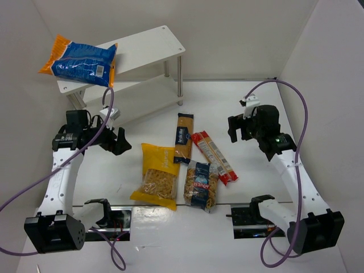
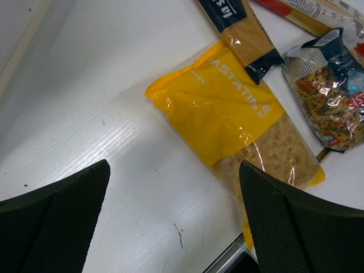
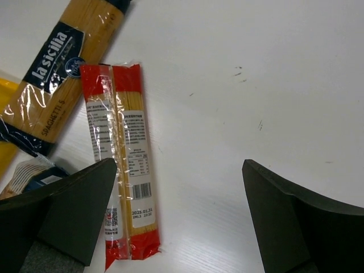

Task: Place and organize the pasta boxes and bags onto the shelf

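The blue bag with orange ends (image 1: 79,61) lies on the left end of the white shelf's (image 1: 149,44) top tier. On the table lie the yellow windowed bag (image 1: 157,175) (image 2: 239,119), the clear blue-labelled bag (image 1: 202,185) (image 2: 333,96), the navy-tan box (image 1: 183,137) (image 2: 242,34) (image 3: 54,74) and the long red pack (image 1: 214,157) (image 3: 120,165). My left gripper (image 1: 118,142) (image 2: 173,227) is open and empty, left of the yellow bag. My right gripper (image 1: 239,129) (image 3: 182,219) is open and empty, right of the red pack.
White walls close in the table on the left, back and right. The shelf's lower tier (image 1: 133,98) is bare in the top view. Metal mounting rails (image 1: 122,215) run along the near edge by the arm bases.
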Available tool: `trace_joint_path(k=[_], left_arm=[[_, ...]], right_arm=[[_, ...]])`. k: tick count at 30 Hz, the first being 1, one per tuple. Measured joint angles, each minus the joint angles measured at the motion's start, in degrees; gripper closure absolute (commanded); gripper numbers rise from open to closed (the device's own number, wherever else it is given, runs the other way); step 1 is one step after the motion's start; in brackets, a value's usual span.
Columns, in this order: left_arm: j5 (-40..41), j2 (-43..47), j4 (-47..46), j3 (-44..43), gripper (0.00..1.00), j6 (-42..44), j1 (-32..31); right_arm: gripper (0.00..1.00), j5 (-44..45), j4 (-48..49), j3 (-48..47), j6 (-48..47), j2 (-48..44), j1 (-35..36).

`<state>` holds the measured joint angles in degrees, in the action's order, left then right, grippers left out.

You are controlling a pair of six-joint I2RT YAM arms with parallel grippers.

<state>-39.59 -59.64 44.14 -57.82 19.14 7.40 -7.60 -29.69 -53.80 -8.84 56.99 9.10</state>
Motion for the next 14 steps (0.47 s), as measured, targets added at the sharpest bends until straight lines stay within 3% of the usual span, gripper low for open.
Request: trace_joint_path(k=[14], left_arm=[[2.08, -0.50, -0.09, 0.09, 0.00, 0.11, -0.48]], right_arm=[[0.00, 0.72, -0.13, 0.81, -2.14, 2.99, 0.00]])
